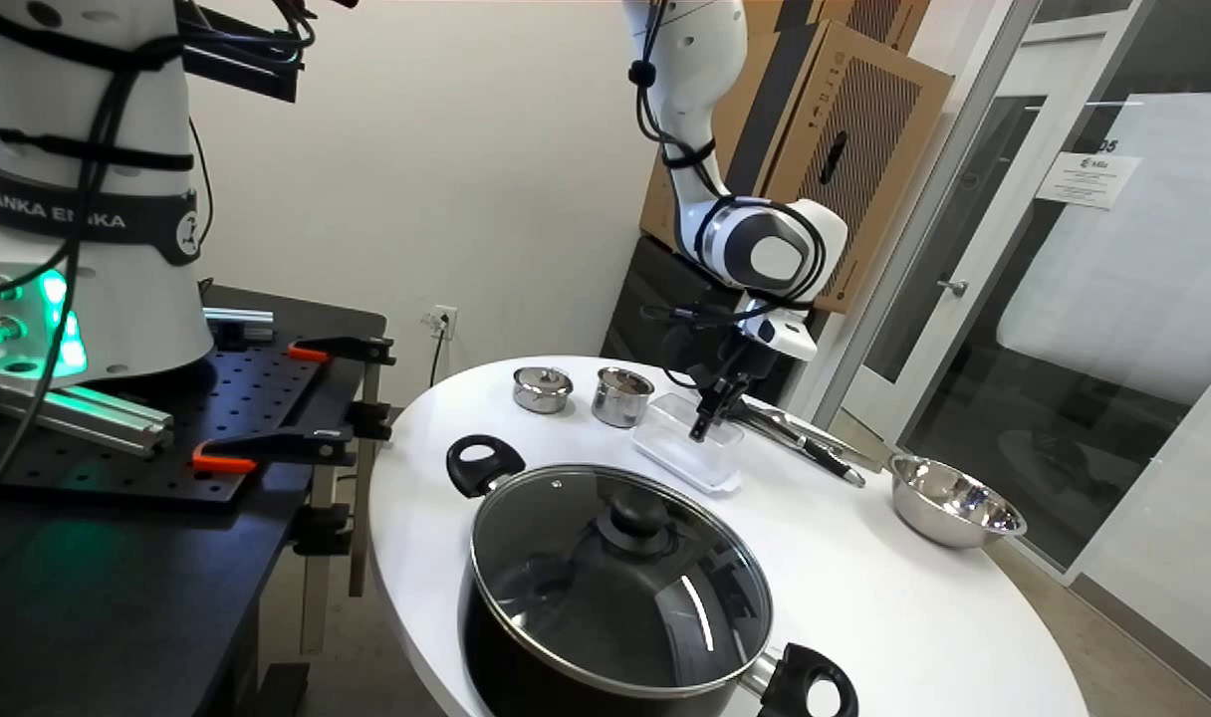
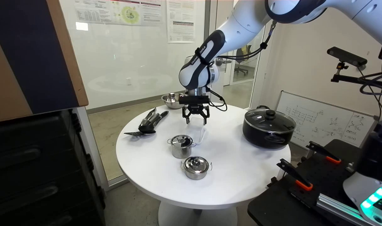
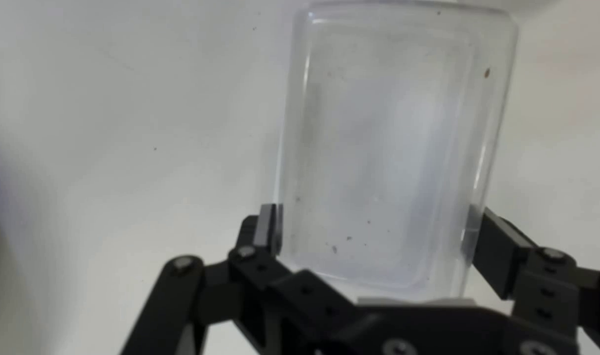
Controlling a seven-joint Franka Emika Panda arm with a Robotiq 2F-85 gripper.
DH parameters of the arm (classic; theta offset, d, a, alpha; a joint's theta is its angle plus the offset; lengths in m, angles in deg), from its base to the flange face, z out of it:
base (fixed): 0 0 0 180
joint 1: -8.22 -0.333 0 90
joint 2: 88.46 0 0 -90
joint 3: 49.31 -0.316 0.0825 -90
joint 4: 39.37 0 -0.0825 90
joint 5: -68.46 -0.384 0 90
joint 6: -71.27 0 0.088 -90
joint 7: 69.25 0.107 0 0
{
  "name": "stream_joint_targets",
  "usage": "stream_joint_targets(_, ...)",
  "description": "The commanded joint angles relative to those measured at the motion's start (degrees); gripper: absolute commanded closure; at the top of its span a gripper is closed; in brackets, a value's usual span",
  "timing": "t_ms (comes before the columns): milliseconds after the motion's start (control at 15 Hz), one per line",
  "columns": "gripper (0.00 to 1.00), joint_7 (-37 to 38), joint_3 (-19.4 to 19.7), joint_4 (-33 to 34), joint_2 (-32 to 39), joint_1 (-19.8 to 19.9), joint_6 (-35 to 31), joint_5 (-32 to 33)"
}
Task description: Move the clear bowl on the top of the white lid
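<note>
A clear rectangular bowl [image 3: 389,148] fills the middle of the wrist view, with small dark specks in it. It shows faintly in both exterior views [image 1: 673,410] [image 2: 194,127]. My gripper [image 3: 376,231] has one finger against each long side wall, near one end of the bowl, and looks shut on it. The gripper [image 2: 196,121] points down over the white table in both exterior views [image 1: 703,430]. A pale rimmed shape [image 1: 700,471] below the bowl looks like the white lid, but I cannot clearly separate them. I cannot tell whether bowl and lid touch.
Two small steel pots [image 2: 181,147] [image 2: 196,168] stand near the bowl's far end from the gripper. A large black pot [image 2: 268,128] with a glass lid, black utensils [image 2: 148,124] and a steel bowl [image 1: 949,503] stand on the round white table [image 2: 228,175].
</note>
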Motion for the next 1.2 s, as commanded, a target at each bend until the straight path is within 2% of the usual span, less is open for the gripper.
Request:
stream_joint_targets(0, 0.0, -0.3, 0.1, -1.4, -1.3, 0.3, -0.4, 0.2)
stream_joint_targets(600, 0.0, -0.8, -0.4, -2.6, -2.9, 0.7, -0.7, -0.2)
stream_joint_targets(867, 0.0, -3.5, -1.2, -8.7, -10.0, 0.9, -2.4, -0.1)
stream_joint_targets(1133, 0.0, -9.5, -2.5, -17.1, -19.4, 2.2, -3.0, -0.6)
